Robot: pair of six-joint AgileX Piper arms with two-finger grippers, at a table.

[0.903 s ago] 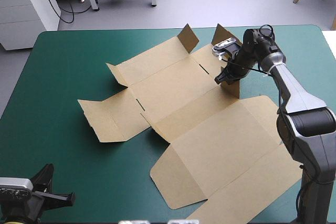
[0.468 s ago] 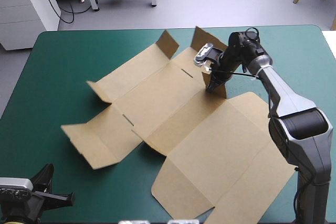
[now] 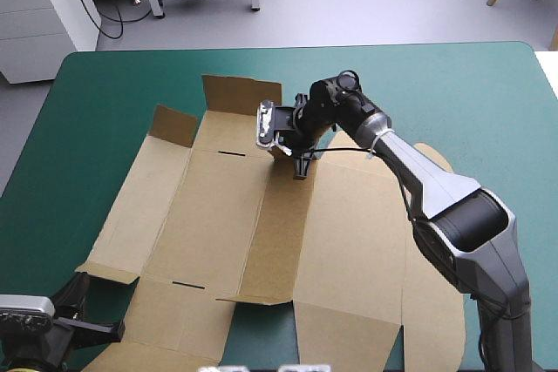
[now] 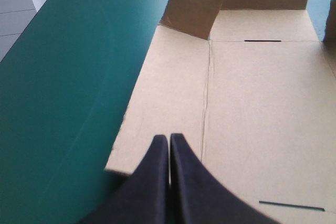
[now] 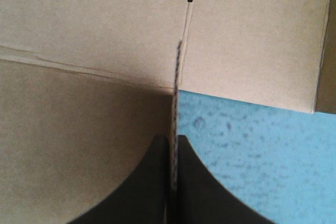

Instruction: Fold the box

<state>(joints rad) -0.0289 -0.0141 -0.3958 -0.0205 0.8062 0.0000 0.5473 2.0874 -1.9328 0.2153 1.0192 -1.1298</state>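
Gripping a raised flap (image 5: 175, 108) of the cut sheet of brown board that is the box (image 3: 218, 215), the black jaws of the right arm (image 3: 427, 180) are pinched on the flap's edge. They hold it above the middle of the teal-green-covered desk (image 3: 453, 84), somewhat toward its far edge. Just before, the sheet lay askew, slanting from the desk's left side toward its near-right corner, and the jaws held the same flap nearer the desk's right. Now the sheet has been swung round and pulled leftward. Its long creases run roughly square to the desk's near edge, it covers the desk's middle and left-of-middle, and its near panels reach the near edge. It is still mostly flat. Only a broad end flap (image 3: 242, 93), a smaller corner flap (image 3: 172, 125) and the held flap stand up on the side toward the desk's far edge. The left arm's jaws, pressed together and holding nothing, sit at the desk's near-left corner, their tips just over the sheet's corner there. In my judgement the turn was for alignment rather than folding. No wall is tucked yet, so the task is early, but the sheet now seems within reach of both arms, which should make raising the side walls easier.
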